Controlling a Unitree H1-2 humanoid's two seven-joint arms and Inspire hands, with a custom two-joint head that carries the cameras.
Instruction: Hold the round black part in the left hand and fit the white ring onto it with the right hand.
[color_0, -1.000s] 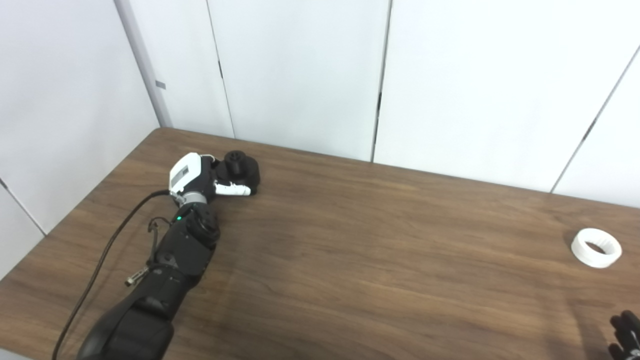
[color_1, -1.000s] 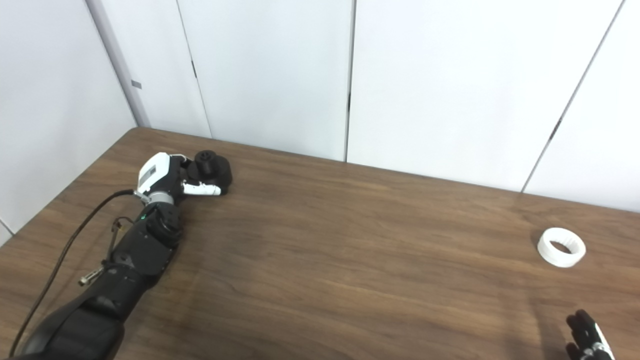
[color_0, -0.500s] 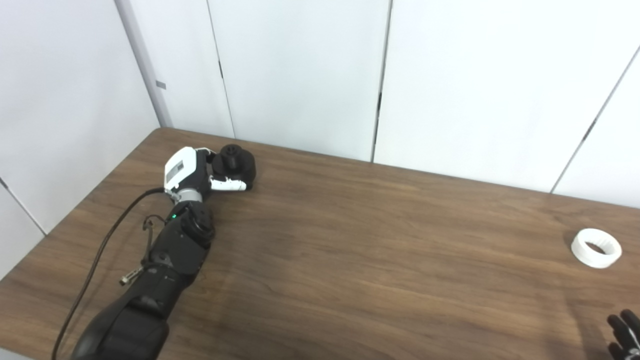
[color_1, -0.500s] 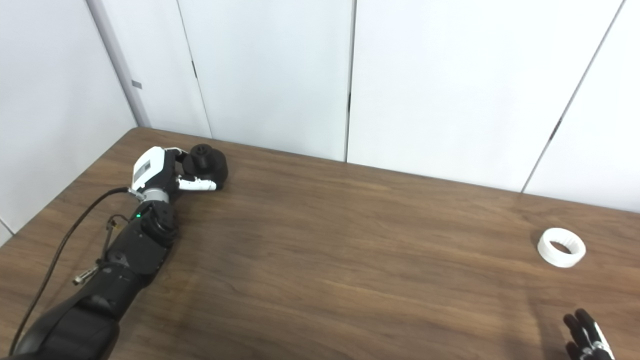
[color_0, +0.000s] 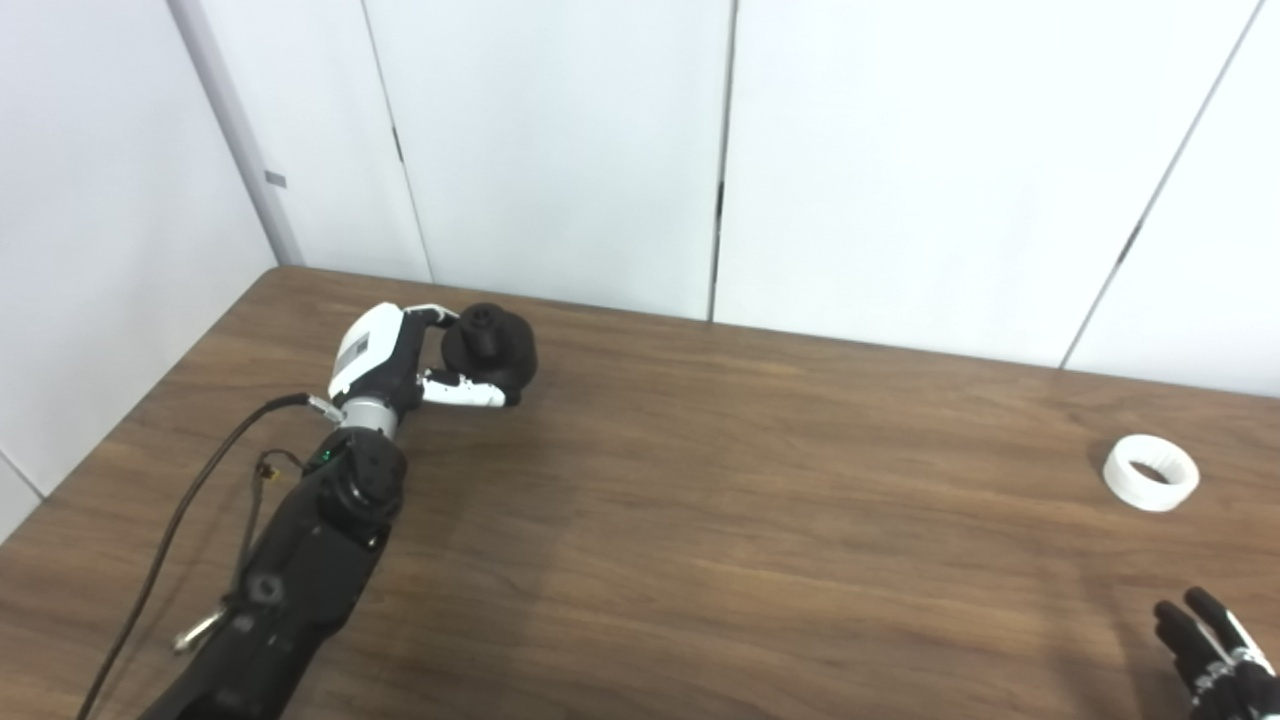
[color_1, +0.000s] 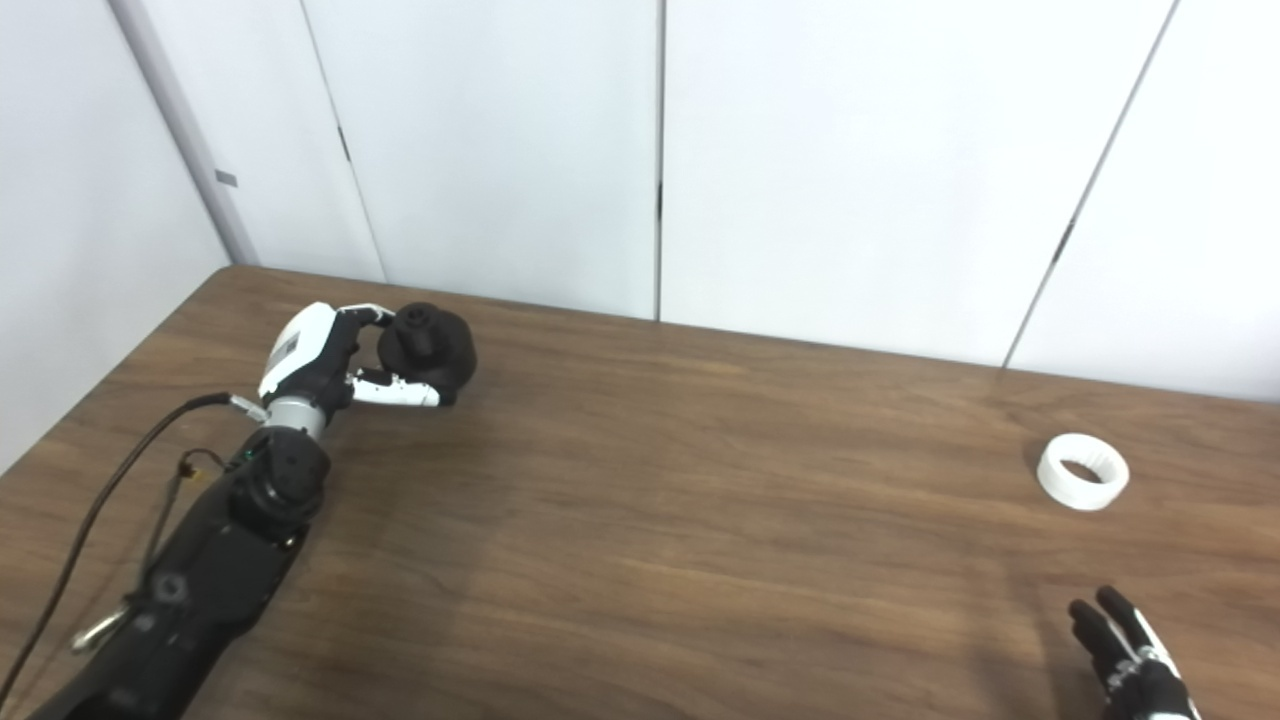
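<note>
Both views have slid sideways since a second ago, so the camera turned; beyond that, the left hand (color_0: 400, 355) has tipped the round black part (color_0: 490, 345) up, and its knobbed face still points up, and more of the right hand (color_1: 1130, 665) shows at the bottom edge.

No containers are in sight; the white ring sits directly on the brown wooden table (color_0: 750, 500).

At about ten o'clock in the scene, the left hand is closed around the black part: a white thumb crosses under its lower edge and other fingers curl over the top. Whether the part is clear of the tabletop or brushing it cannot be told. The left arm (color_0: 300, 560) runs down to the bottom-left corner, with a black cable (color_0: 170, 540) looping beside it.

At about three o'clock, the white ring (color_1: 1083, 472) lies flat on the wood, hole up, well apart from both hands. At five o'clock the right hand shows dark fingers and some white trim, open and holding nothing.

The table's far edge meets white wall panels (color_1: 850, 170); its left edge runs close by the left arm. Between the black part and the ring the wood is a wide bare stretch.
</note>
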